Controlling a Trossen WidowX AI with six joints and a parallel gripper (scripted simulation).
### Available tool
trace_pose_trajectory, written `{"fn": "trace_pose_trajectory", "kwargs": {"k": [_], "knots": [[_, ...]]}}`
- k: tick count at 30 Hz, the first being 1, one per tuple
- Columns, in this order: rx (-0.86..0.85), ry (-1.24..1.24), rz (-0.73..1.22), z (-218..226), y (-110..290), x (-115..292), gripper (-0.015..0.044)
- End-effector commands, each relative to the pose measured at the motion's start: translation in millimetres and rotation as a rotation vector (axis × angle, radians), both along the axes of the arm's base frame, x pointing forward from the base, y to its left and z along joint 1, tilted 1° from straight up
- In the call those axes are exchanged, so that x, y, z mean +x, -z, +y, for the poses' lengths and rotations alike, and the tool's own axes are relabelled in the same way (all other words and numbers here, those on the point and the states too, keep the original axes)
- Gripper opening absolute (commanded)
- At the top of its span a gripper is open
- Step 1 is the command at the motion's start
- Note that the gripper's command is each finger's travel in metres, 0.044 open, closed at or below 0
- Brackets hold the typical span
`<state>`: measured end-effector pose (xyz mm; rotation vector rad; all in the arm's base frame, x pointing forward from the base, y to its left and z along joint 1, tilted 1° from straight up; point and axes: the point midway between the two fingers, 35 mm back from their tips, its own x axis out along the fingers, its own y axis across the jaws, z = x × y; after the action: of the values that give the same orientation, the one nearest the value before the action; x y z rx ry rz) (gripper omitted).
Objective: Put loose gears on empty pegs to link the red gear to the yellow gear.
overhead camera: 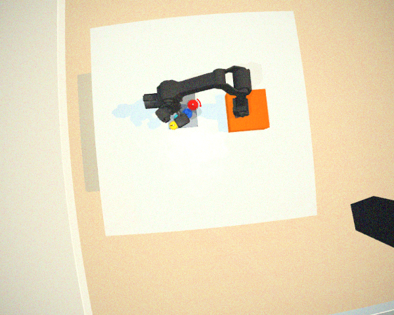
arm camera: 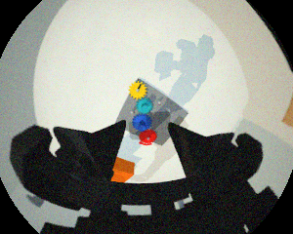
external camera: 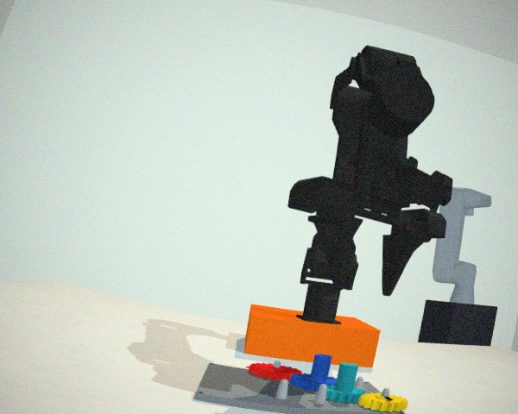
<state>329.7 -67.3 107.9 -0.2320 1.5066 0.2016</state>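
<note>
Exterior view, lower right, near to far: yellow gear (overhead camera: 173, 125) (external camera: 382, 403) (arm camera: 137, 90) on the near edge of the grey board (overhead camera: 194, 123) (external camera: 212, 384) (arm camera: 177, 113); teal gear (external camera: 344, 393) (arm camera: 145, 105) next; then blue gear (overhead camera: 187, 113) (external camera: 312, 381) (arm camera: 142, 122); red gear (overhead camera: 191, 104) (external camera: 274, 371) (arm camera: 148, 135) farthest of the four. (Teal and blue have upright handles; tooth contact too small to confirm.) Gripper (overhead camera: 173, 117) (external camera: 359, 285) (arm camera: 148, 124) above the board, jaws spread, nothing pinched. Orange block (overhead camera: 253, 111) (external camera: 310, 338) (arm camera: 123, 170) behind.
</note>
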Motion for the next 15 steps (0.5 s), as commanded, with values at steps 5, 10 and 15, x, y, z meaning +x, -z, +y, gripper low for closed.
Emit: {"fn": "trace_pose_trajectory", "kwargs": {"k": [5,10,15], "knots": [[0.001,0.0,0.009,0.4,-3.0,-2.3,0.044],[0.001,0.0,0.009,0.4,-3.0,-2.3,0.044],[0.001,0.0,0.009,0.4,-3.0,-2.3,0.044]]}}
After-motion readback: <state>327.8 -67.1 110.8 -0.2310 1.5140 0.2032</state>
